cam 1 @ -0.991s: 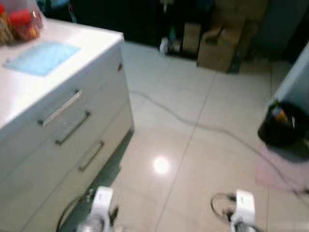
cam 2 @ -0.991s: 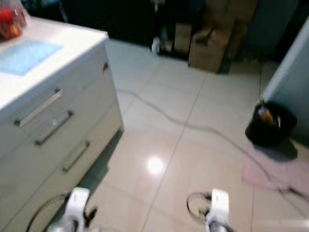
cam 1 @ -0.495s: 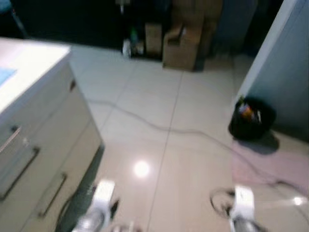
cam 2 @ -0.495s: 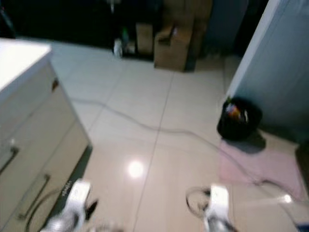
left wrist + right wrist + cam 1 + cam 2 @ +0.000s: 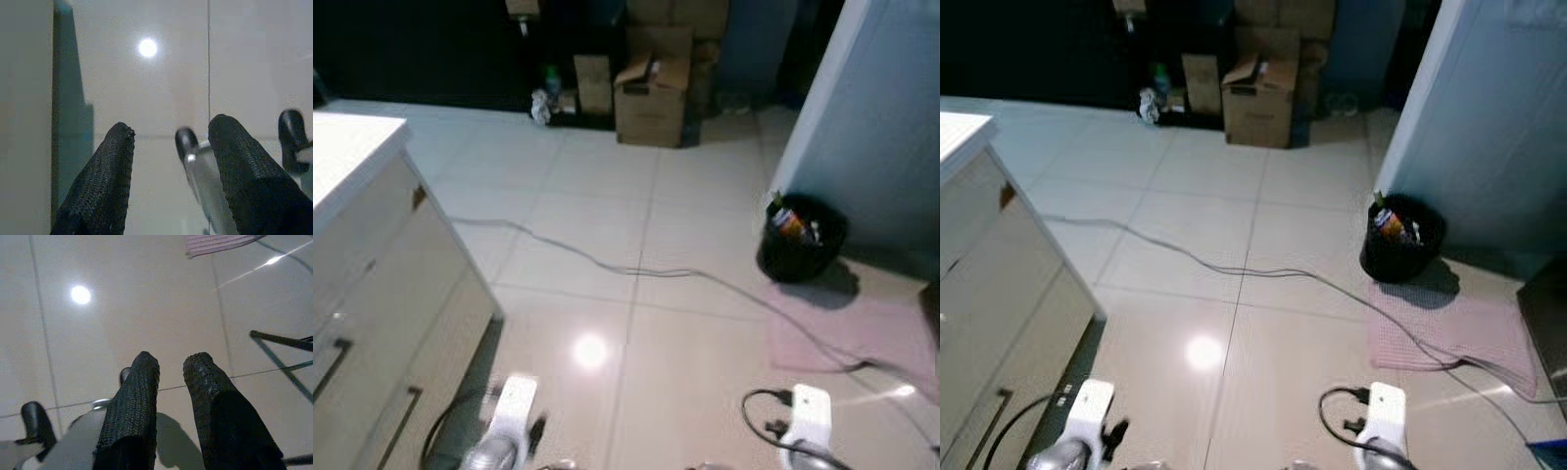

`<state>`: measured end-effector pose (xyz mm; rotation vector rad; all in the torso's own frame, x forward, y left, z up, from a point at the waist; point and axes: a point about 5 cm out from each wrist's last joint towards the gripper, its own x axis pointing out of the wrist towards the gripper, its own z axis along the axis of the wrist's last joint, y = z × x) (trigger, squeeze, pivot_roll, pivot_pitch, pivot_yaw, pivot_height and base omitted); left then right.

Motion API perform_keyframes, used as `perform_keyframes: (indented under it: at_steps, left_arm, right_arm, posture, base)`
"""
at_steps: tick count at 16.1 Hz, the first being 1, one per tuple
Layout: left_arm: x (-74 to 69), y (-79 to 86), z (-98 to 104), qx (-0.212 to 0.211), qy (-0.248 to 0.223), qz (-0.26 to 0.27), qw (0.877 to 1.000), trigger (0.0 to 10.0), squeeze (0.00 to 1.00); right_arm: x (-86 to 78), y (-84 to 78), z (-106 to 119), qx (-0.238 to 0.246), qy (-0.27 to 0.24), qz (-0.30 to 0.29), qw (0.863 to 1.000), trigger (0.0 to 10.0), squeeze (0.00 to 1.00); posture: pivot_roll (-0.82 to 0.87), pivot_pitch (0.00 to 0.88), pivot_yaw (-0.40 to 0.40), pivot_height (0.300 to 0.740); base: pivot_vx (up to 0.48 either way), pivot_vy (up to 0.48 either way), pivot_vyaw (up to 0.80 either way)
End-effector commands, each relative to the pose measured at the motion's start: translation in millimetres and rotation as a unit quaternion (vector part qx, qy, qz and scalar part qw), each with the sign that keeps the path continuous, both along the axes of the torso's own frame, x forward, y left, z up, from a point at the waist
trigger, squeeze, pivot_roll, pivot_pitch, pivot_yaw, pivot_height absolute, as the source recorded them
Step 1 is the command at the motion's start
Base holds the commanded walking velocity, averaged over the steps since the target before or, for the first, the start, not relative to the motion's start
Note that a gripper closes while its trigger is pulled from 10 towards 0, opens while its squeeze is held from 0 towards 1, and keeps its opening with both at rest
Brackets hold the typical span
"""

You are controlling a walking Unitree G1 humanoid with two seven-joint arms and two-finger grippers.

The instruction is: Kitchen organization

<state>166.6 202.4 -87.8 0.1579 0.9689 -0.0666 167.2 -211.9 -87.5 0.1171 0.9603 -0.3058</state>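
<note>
Left gripper [image 5: 168, 147]: hangs low over the tiled floor [image 5: 607, 196] at the lower left of the head view; its two black fingers stand spread apart with nothing between them.
Right gripper [image 5: 171, 374]: hangs at the lower right over bare tile; its fingers stand a small gap apart and carry nothing.
Cabinet [image 5: 372, 284]: white drawers and counter edge at the left of the frame, just beside the left arm.
Bin [image 5: 801, 240]: black, with rubbish inside, at the right against a pale wall [image 5: 871, 117]; a pink mat [image 5: 847, 328] lies just in front of it.
Cable [image 5: 607, 262]: grey, running across the floor from centre left to lower right.
Boxes [image 5: 651, 83]: cardboard, stacked at the top centre against the dark back.
Task's thing: no kitchen item can be picked out as the one being organised; neither gripper carries one.
Progress: cannot be judged. Empty grippers over open floor fit a walk between jobs as well as a stop after the last one.
</note>
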Motion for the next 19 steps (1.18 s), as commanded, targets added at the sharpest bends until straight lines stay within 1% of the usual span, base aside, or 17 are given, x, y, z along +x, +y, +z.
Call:
perform_keyframes:
  at_steps: [1,17,19]
  left_arm:
    - [-0.7,4.3,0.3,0.005,0.002,0.004,1.0,10.0,0.0]
    - [0.5,5.1,0.9,0.008,-0.001,0.008,1.0,10.0,0.0]
    - [-1.3,8.3,1.0,0.01,-0.002,0.011,1.0,10.0,0.0]
  right_arm:
    - [-1.0,2.3,-1.2,0.007,0.006,-0.01,1.0,10.0,0.0]
    - [-0.4,2.3,-0.9,0.009,0.006,-0.004,1.0,10.0,0.0]
    - [-2.2,5.5,-2.0,0.022,-0.002,-0.005,1.0,10.0,0.0]
  posture:
    - [0.06,0.064,0.038,0.74]
    - [0.06,0.064,0.037,0.74]
    - [0.07,0.078,0.042,0.74]
  base:
    - [0.0,0.0,0.0]
    - [0.0,0.0,0.0]
    - [0.0,0.0,0.0]
